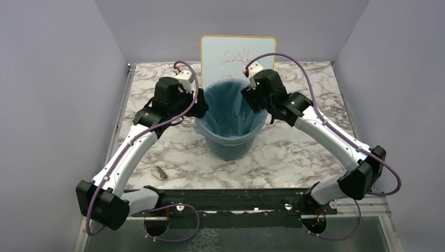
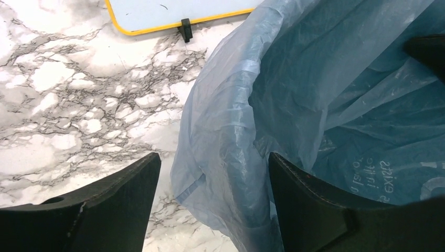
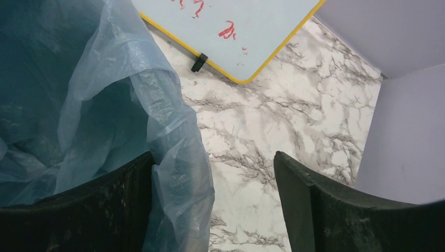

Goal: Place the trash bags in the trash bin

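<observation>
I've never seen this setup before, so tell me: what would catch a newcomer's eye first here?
The teal trash bin stands mid-table, lined with a crinkly light-blue trash bag folded over its rim. The left gripper and right gripper, both open, flank that rim on opposite sides. Behind stands a yellow-edged whiteboard with red scribbles.

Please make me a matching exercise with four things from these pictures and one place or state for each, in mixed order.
Things:
1. trash bag
2. trash bin
3. whiteboard
4. left pincer

Descriptions:
a. leans upright behind the bin
b. open, its fingers astride the bag's folded edge
c. teal, in the middle of the marble table
d. light blue, draped over the bin's rim

Pairs: 1-d, 2-c, 3-a, 4-b
</observation>
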`<control>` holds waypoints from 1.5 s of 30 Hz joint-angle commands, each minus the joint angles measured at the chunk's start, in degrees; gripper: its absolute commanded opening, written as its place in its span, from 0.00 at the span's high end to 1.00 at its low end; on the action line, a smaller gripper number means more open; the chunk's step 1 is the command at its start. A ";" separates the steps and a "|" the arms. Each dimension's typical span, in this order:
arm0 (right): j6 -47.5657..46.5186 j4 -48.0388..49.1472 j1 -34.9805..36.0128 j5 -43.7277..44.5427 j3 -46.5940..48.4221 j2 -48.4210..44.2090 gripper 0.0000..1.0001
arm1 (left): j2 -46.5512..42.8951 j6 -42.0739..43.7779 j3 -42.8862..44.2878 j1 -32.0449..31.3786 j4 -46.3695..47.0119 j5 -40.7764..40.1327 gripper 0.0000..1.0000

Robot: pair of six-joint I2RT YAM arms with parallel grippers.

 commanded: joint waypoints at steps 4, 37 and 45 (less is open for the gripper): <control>1.11 -2.27 -0.54 -8.67 4.19 -0.84 0.12 | 1.74 0.50 2.50 -0.04 -2.46 1.28 0.14; 5.39 -11.46 4.18 -38.99 10.76 13.73 0.42 | -6.83 -5.07 -2.84 -0.04 4.92 -2.86 0.01; 1.85 -11.21 5.94 -31.42 7.68 18.10 0.42 | -5.87 -4.07 -2.87 -0.04 4.45 -1.15 0.01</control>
